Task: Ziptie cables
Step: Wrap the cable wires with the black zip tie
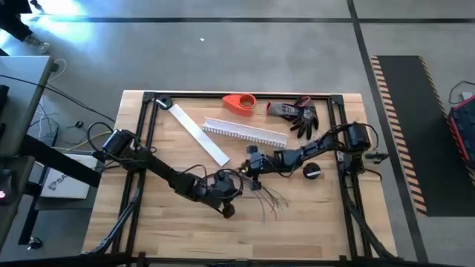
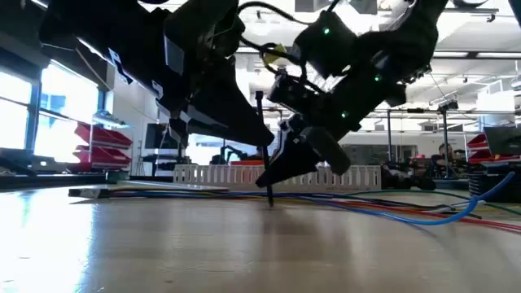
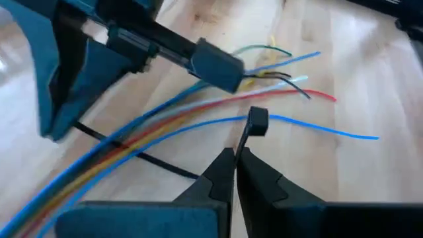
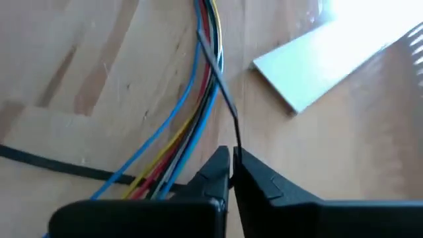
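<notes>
- The cables (image 1: 271, 199) lie on the wooden table (image 1: 148, 237), near its middle, as a loose bundle of blue, red, yellow and dark wires; their free ends fan out toward the table's near edge.
- In the left wrist view the bundle (image 3: 152, 125) runs diagonally across the wood, with the ends splayed apart.
- The left gripper (image 1: 225, 187) is at the table's middle, over the bundle. Its fingers (image 3: 264, 182) are pressed together, pinching a black zip tie (image 3: 246, 131) by its strap; the tie's square head stands just above the fingertips.
- The right gripper (image 1: 254, 165) sits just beside the left one, on the far side of the bundle. Its fingers (image 4: 261, 182) are pressed together on a thin black strap (image 4: 228, 109) that crosses the wires.
- In the low view a black zip tie strap (image 2: 263, 146) stands upright between the two arms, its lower end at the table surface.
- A white slotted channel (image 1: 245, 132) lies beyond the grippers, with a flat white strip (image 1: 200, 133) lying diagonally to its left.
- An orange-red object (image 1: 240, 103) and a dark glove (image 1: 298, 115) rest near the far edge.
- A small round black object (image 1: 312, 172) lies near the right arm.
</notes>
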